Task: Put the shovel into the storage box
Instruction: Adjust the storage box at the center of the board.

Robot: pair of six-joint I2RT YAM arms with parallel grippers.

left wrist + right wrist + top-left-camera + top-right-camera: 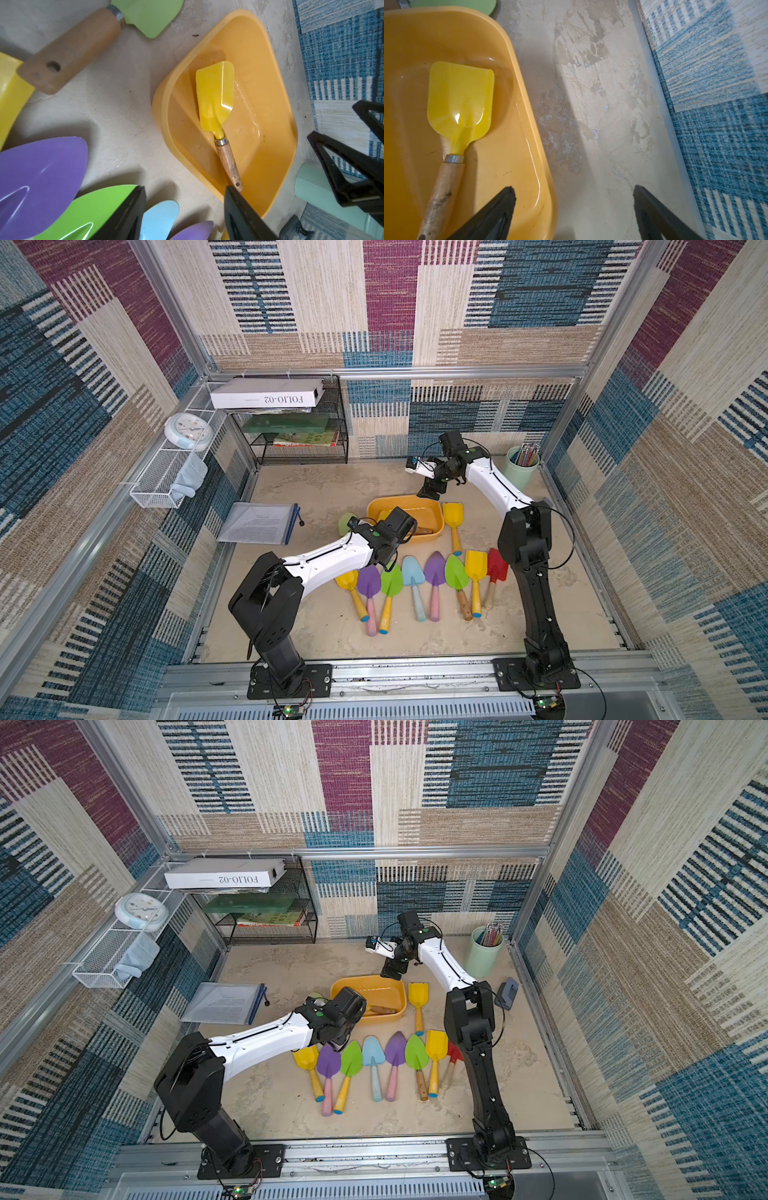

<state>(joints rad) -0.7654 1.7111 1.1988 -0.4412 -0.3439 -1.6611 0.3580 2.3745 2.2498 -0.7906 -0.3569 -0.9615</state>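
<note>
You have a sand-coloured table with a row of coloured shovels laid out toward the robot's side. The storage box sits just behind that row, mid-table. Your left gripper hangs over the box's near end, jaws parted, gripping nothing. Your right gripper straddles the box's far rim, jaws spread wide and empty. The yellow shovel lies inside the box, its wooden handle end just beside a left finger.

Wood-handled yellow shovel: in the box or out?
In. The shovel lies on the storage box floor, blade and handle inside the rim.
</note>
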